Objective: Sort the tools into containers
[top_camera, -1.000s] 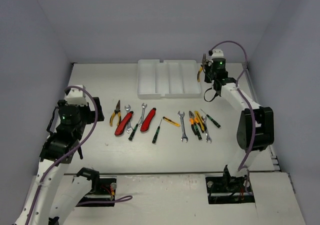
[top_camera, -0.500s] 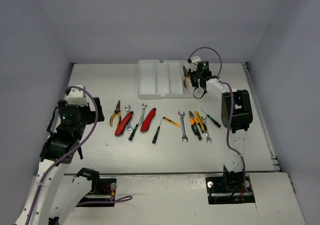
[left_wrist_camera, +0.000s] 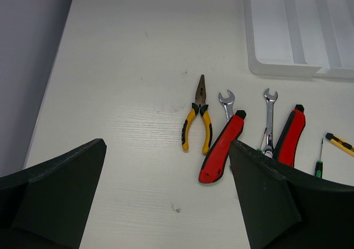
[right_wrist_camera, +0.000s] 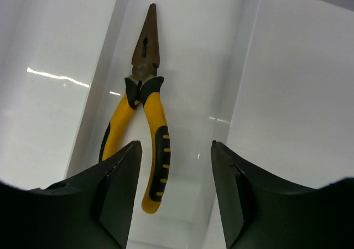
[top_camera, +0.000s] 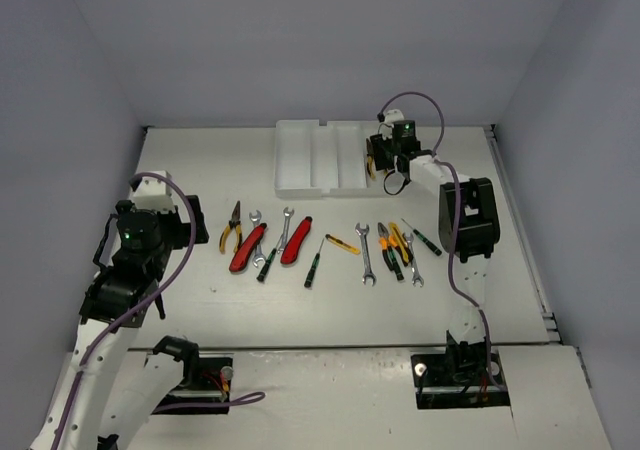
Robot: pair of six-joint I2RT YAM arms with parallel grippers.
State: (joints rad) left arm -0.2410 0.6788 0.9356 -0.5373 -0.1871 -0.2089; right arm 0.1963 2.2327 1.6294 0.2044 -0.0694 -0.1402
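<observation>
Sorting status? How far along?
Done: one yellow-handled pliers lies in a slot at the right end of the tray. In hand: nothing; right pincer is open above it, left pincer open and empty. Left: the other tools, about a dozen, lie in a row on the table.

**Entry: site type.** Robot lab test cell.

**Evidence, top view:**
- Plain grey-lilac walls (top_camera: 300, 40) on 3 sides: top, left and right edges.
- White table (top_camera: 200, 170) fills centre.
- 2 white arms: left arm (top_camera: 115, 290) lower left, right arm (top_camera: 470, 225) right of centre.
- Arm bases on black plates (top_camera: 200, 375) along bottom edge, wiring exposed.
- Purple cables (top_camera: 155, 175) looped over each arm.
- Green LEDs (top_camera: 128, 235) lit on both wrists.
- Tools (top_camera: 300, 242) laid side by side mid-frame.
- Translucent tray (top_camera: 300, 160) just above centre.
</observation>
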